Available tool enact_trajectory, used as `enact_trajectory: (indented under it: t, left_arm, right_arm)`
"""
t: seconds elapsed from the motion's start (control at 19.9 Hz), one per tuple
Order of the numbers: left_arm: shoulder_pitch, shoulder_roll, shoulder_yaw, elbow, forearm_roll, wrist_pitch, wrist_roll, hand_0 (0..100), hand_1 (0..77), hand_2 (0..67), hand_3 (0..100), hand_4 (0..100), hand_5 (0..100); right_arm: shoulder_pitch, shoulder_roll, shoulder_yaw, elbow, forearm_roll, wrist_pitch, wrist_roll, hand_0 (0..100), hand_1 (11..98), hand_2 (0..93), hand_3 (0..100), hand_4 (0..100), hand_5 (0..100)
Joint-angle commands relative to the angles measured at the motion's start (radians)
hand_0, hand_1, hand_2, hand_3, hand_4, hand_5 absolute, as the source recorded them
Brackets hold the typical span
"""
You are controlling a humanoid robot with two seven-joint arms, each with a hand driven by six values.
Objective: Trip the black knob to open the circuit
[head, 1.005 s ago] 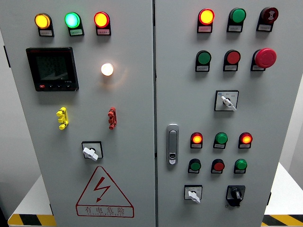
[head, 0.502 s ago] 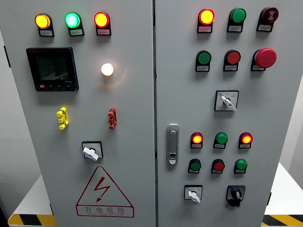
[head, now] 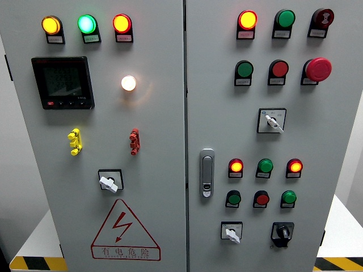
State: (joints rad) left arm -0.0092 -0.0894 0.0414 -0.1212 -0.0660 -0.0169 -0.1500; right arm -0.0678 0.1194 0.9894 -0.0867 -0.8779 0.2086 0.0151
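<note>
no hand in view, left or right, so cannot tell whether fingers are spread or curled; nothing held that can be seen; places relative to a hand cannot be given, so places are told against the cabinet instead.

black knob (head: 282,232) sits low on the right door (head: 340,130), near the bottom edge, right of a small white-handled switch (head: 231,232) and below a row of three dark buttons (head: 261,198); looks like a short rotary selector with a raised bar across its face, seemingly pointing about straight down, though too small to be sure.

likely rigid plastic, fixed to the panel, not to be lifted or pulled; probably turns against a spring detent, so expect stiff resistance and then a snap; smooth and small, so could slip under a loose pinch; best taken across the raised bar, thumb on one flat side and a finger on the other, then twisted about its own axis; pressing inward likely useless.

further out, two lit lamps (head: 261,166) above the buttons, a silver door latch (head: 207,173) to the left, another white-handled switch (head: 271,120) higher up, a red mushroom stop button (head: 317,68) near the top right; worth keeping clear of all these on approach; left door (head: 159,187) carries a meter (head: 62,82) and a warning triangle (head: 125,231).
</note>
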Motion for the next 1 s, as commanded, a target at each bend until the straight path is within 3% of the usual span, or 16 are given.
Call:
enact_trajectory:
  t: [0.0,0.25,0.45,0.55,0.7,0.95]
  left_arm:
    - [0.0,0.0,0.0,0.0,0.0,0.0,0.0,0,3.2,12.9,21,7,2]
    - [0.0,0.0,0.0,0.0,0.0,0.0,0.0,0,3.3,12.9,21,7,2]
    - [0.0,0.0,0.0,0.0,0.0,0.0,0.0,0,3.3,12.9,21,7,2]
    - [0.0,0.0,0.0,0.0,0.0,0.0,0.0,0,3.3,12.9,21,7,2]
    - [0.0,0.0,0.0,0.0,0.0,0.0,0.0,0,3.3,12.9,21,7,2]
    - [0.0,0.0,0.0,0.0,0.0,0.0,0.001,0,3.3,12.9,21,7,2]
  right_arm:
    - [0.005,0.0003,0.006,0.002,0.0,-0.001,-0.003,79,33.2,6.4,11,8,10]
    - [0.0,0.0003,-0.084,0.036,0.042,-0.006,-0.006,79,33.5,6.4,11,8,10]
    - [0.039,0.0003,0.02,0.002,0.045,0.006,0.0,79,33.1,6.2,11,7,10]
    - [0.054,0.0018,0.087,-0.015,-0.001,0.026,0.0,79,33.1,6.2,11,7,10]
    - [0.051,0.0049,0.273,-0.007,-0.217,0.072,0.0,79,33.2,6.1,11,7,10]
    - [0.049,0.0064,0.293,0.074,-0.256,0.061,0.002,79,33.5,6.0,11,7,10]
